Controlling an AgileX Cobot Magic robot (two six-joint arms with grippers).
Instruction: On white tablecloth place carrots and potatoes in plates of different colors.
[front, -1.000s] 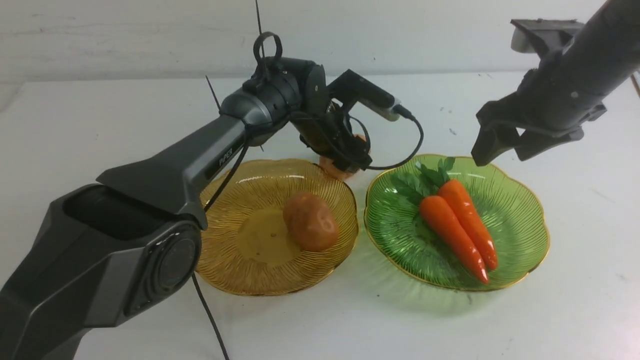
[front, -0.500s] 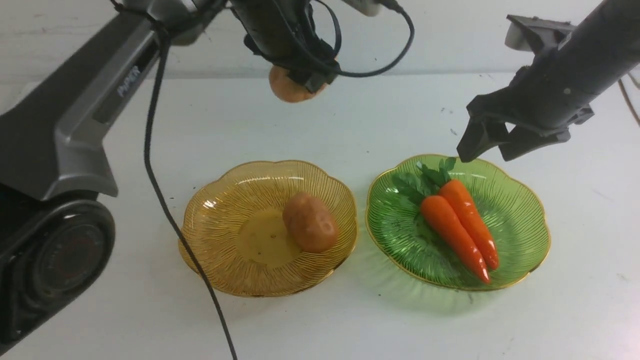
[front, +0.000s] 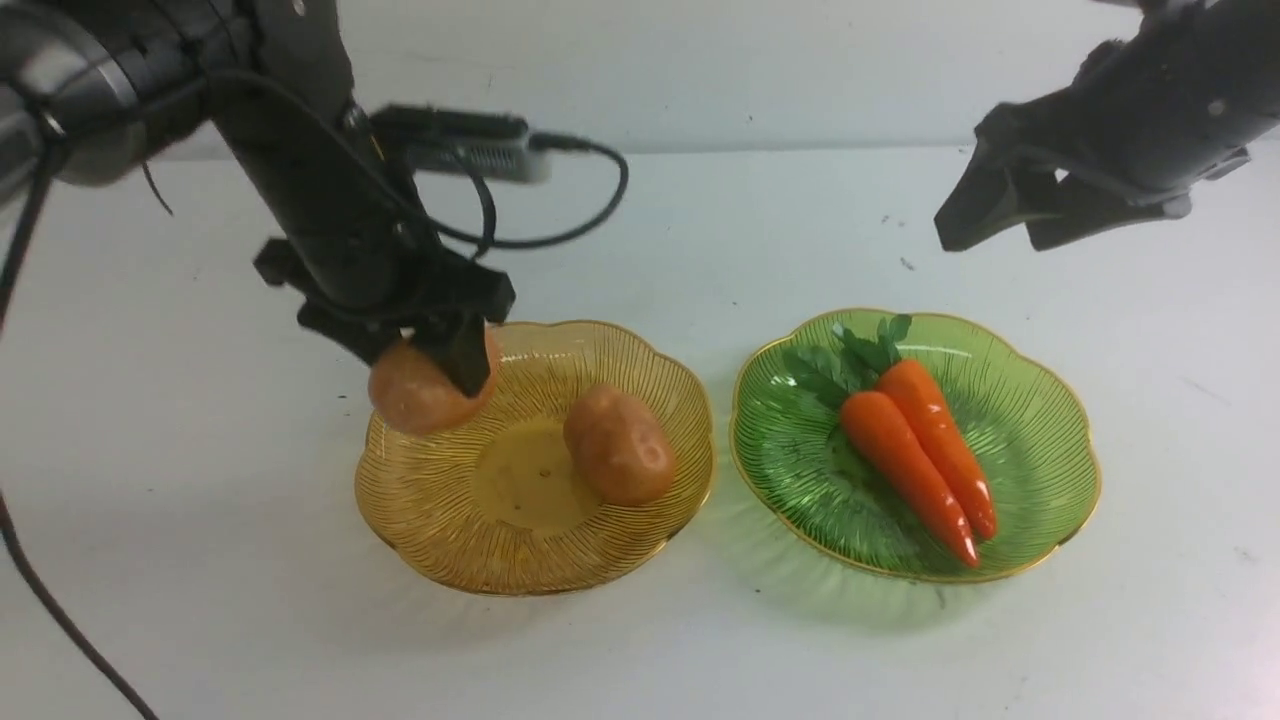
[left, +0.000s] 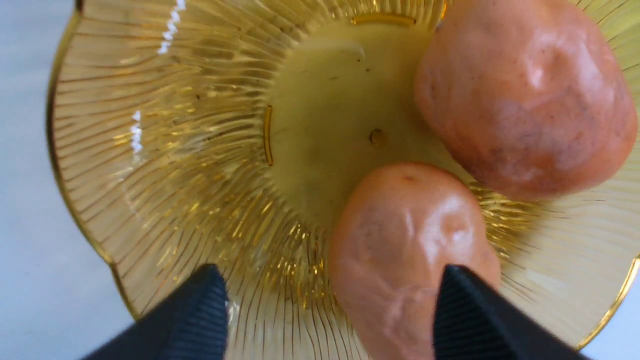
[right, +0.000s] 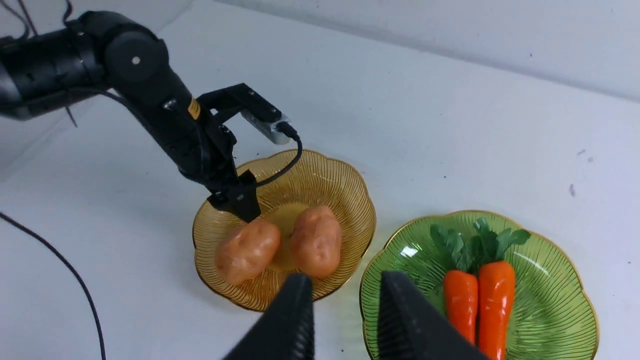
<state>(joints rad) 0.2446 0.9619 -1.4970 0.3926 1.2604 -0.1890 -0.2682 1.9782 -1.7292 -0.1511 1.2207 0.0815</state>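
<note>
**Left hand open over amber plate, potato at its fingertips**

Left hand (left: 330, 280): fingers spread wide, nothing clamped. First potato (left: 410, 260) sits between them but off-centre. It is up against one finger (left: 470, 320), with a clear gap to the other. Can't confirm contact with that finger from the wrist view; it looks like touching. The potato is still in the air above the amber plate (front: 480, 540), on the plate's left side in the front view, partly under the fingertips. Second potato (front: 620, 445) lies lower, toward the plate's centre-right. Left arm comes in from the upper left with the wrist pitched steeply down and the hand aimed at the plate's left-rear rim. Cable (front: 620, 190) loops behind it.

Right hand (front: 990, 240): fingers slightly apart, empty. It hangs high above the desk (front: 200, 500), behind the green plate (front: 1050, 430), pointing down-left. Two carrots (front: 940, 450) lie side by side in the green plate, touching, leafy tops toward the rear.
</note>
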